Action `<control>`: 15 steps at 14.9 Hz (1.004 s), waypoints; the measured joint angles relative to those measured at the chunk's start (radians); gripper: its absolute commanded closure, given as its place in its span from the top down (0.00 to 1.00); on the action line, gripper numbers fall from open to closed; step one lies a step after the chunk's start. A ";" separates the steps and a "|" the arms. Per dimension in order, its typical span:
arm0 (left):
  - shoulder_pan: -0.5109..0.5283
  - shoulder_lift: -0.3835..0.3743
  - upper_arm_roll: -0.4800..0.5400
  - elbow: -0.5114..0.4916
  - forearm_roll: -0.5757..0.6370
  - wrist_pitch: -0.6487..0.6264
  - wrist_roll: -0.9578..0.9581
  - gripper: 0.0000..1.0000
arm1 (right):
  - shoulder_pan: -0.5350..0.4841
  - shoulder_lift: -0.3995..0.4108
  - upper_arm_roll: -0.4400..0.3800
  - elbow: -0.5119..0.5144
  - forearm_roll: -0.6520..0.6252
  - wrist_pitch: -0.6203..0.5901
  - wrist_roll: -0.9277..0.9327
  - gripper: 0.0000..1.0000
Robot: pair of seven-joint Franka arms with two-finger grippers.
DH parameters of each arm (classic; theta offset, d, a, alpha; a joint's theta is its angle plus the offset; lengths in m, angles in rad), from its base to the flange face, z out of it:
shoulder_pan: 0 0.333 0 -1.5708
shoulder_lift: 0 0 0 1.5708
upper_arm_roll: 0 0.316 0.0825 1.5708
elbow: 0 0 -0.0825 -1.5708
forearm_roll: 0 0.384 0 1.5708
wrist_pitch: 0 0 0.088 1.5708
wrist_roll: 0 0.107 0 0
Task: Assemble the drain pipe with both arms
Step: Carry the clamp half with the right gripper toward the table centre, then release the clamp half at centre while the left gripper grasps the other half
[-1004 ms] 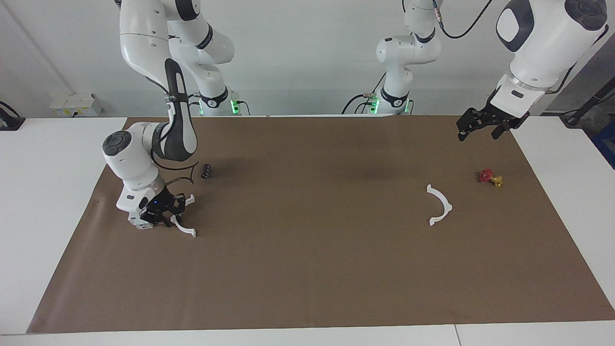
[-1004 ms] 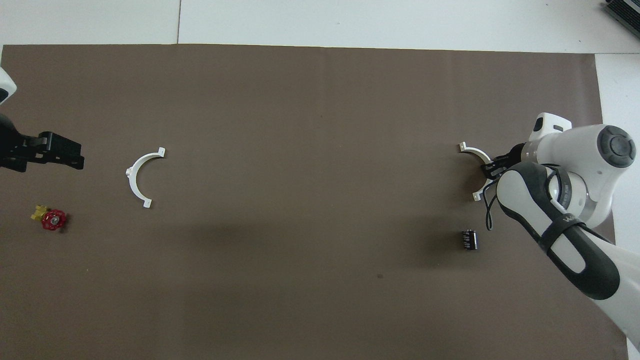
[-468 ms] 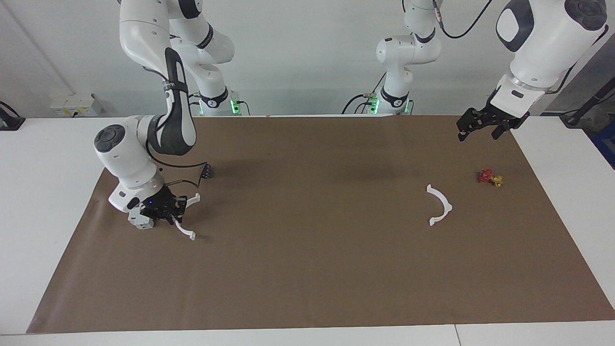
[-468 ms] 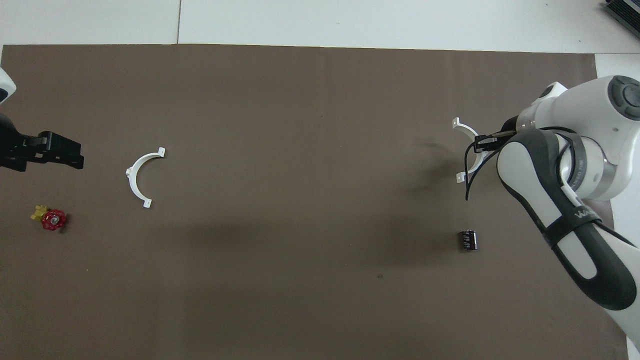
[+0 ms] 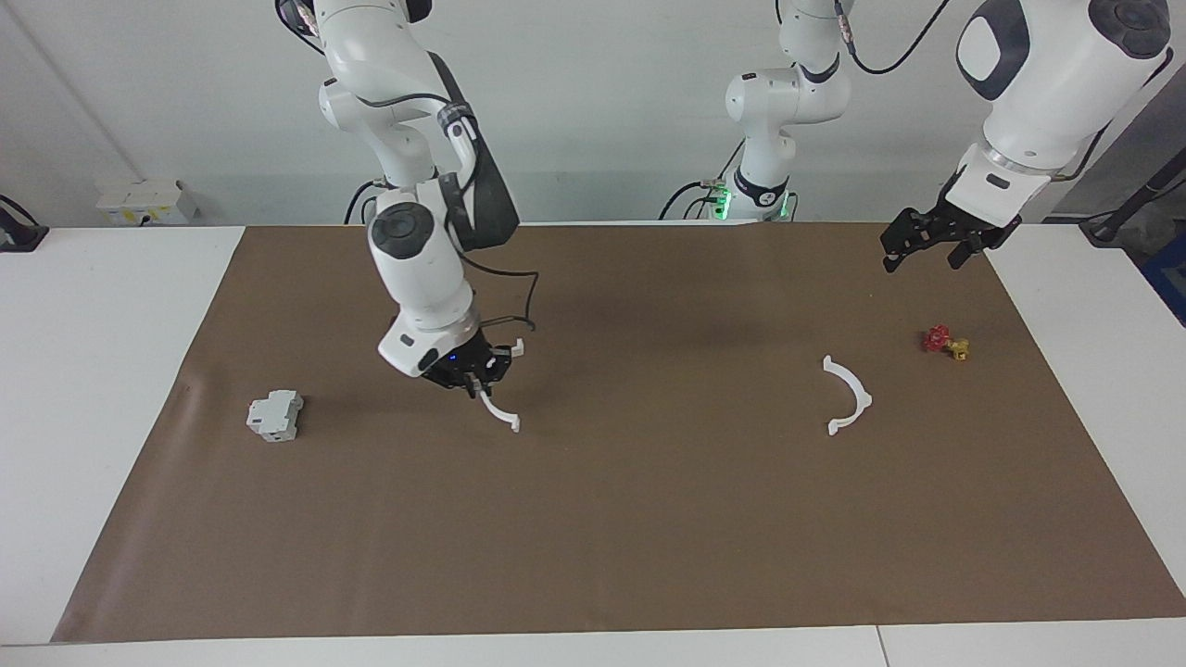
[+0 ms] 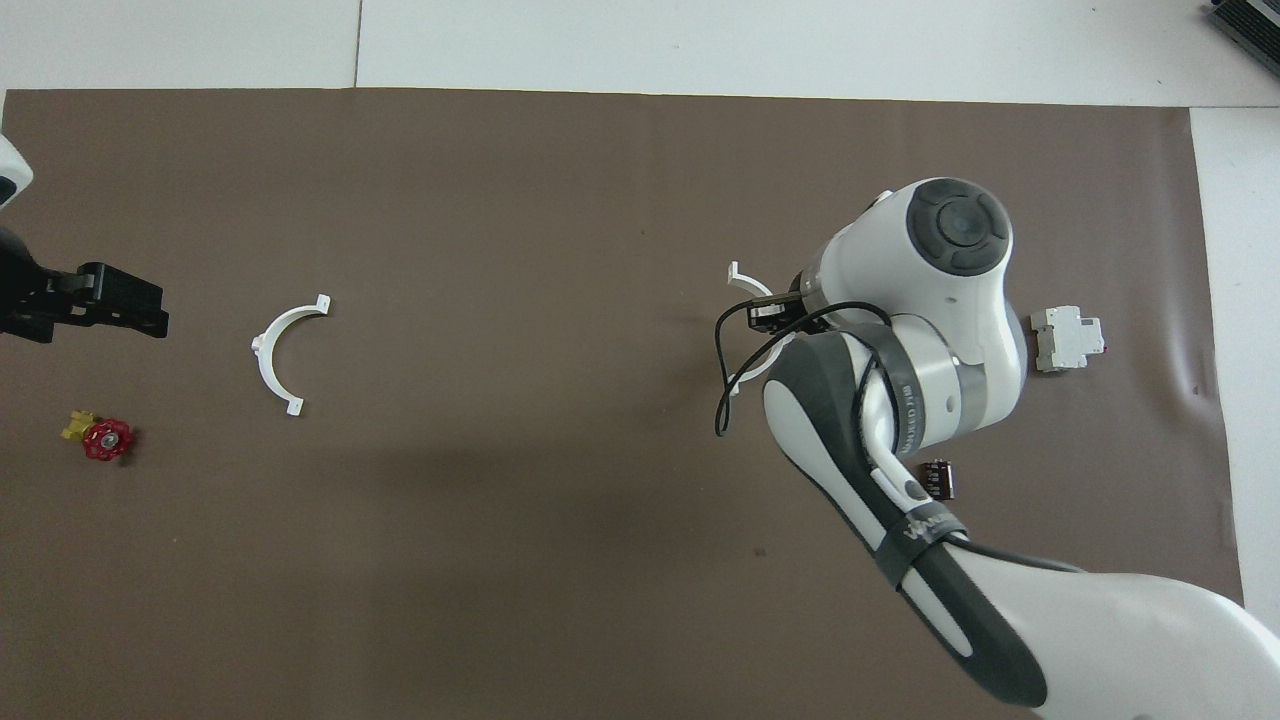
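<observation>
Right hand (image 5: 474, 375), low over the middle of the brown mat (image 5: 649, 537), is clenched on one white half-ring (image 5: 500, 417) of the drain pipe. The piece is held about level in its fingers, its two tips pointing away from the hand. In the overhead view the arm's wrist covers most of this piece, so only its two tips show.

Left hand (image 5: 931, 243) hangs released, fingers spread, over the mat's edge near the facing view's upper corner at the left arm's end, holding nothing.

The other half-ring (image 5: 851, 394) lies flat on the mat toward the left arm's end, well apart from the held one. A small red-and-yellow valve (image 5: 943, 343) sits near it, closer to the mat's edge.

White lettering runs along the right arm's dark band in the overhead view, beginning with a W; the rest is unreadable.

The mat covers most of a white counter (image 5: 93, 371), which is bare at both ends and along the frame's bottom edge. A plain pale wall fills the top of the facing view, with a white socket box (image 5: 144, 201) at its foot and green lights (image 5: 725, 199) glowing at an arm base.

A grey-white boxy block (image 5: 274, 415) stands on the mat toward the right arm's end. A small black part (image 6: 938, 478) lies half hidden beside the right arm in the overhead view.
</observation>
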 measured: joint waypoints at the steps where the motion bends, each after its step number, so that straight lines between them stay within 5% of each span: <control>1: 0.000 0.000 0.000 0.000 0.000 0.000 0.000 1.00 | 0.035 0.012 0.000 0.000 0.000 0.022 0.039 0.00; 6: -0.001 0.000 -0.003 0.000 0.000 0.001 0.000 1.00 | 0.173 0.116 0.000 -0.001 -0.001 0.166 0.160 0.00; 15: -0.001 0.000 -0.002 -0.001 0.000 0.020 0.000 1.00 | 0.212 0.148 -0.001 -0.010 -0.001 0.206 0.162 0.00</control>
